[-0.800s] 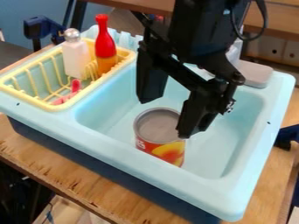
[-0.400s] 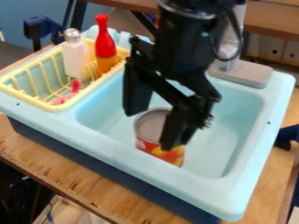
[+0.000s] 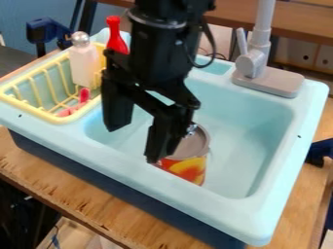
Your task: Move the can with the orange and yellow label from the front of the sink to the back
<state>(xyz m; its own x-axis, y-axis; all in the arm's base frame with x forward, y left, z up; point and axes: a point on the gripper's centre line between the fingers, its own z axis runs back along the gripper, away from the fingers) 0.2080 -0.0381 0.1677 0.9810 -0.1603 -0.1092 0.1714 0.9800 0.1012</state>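
Hanging over the rack-side part of the sink basin, gripper [image 3: 135, 142] has its jaws apart, with nothing between them. One finger overlaps the near side of the can [image 3: 189, 170] in the view; contact cannot be told. Can stands upright on the basin floor: grey top, red label with a yellow-orange picture. Arm comes down from the top edge.

Around these, the light blue sink [image 3: 214, 214]. Set in its left end, a yellow rack [image 3: 40, 114] with a white bottle [image 3: 84, 67], silver-capped, upright; a red bottle [image 3: 116, 38], partly behind the arm; and a pinkish-red utensil [image 3: 83, 97], tilted. At the back rim, a grey faucet [image 3: 253, 63] on its base. Beneath the sink, a wooden table [image 3: 84, 194]. Dark blue clamp [image 3: 42, 30] at upper left.
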